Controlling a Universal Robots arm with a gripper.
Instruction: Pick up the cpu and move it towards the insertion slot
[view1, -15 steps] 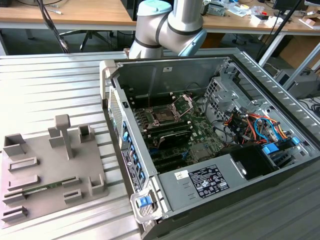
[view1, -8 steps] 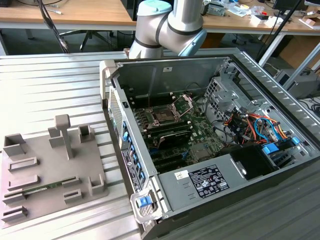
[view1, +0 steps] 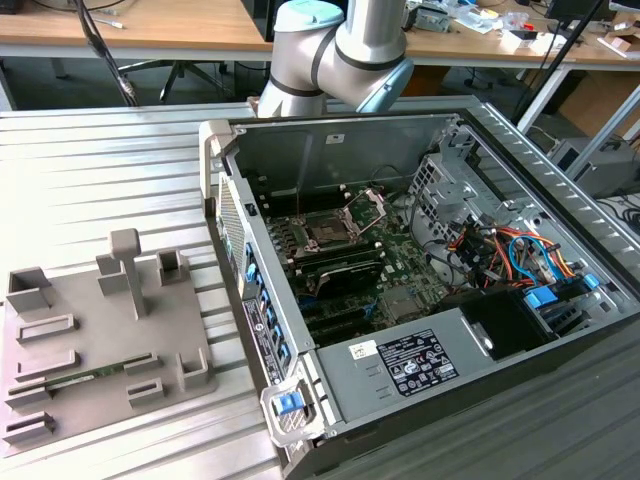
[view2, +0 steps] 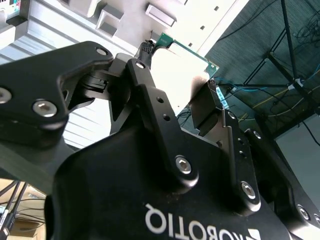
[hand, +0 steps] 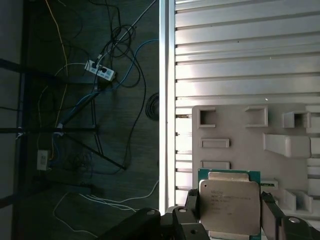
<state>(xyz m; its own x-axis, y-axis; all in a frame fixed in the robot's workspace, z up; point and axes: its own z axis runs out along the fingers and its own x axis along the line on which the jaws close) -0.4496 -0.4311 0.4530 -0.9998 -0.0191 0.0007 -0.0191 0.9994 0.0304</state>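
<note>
Silvery-topped cpu (hand: 230, 200), green-edged: pinched in gripper (view2: 180, 70), held over grey tray (hand: 235, 127) near table edge. Step: carry toward insertion slot (view1: 328, 230), well apart inside open computer case (view1: 290, 150); calls for level, steady grip

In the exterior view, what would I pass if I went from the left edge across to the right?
Grey tray → side wall of the open computer case → processor socket → orange and blue cables.
</note>
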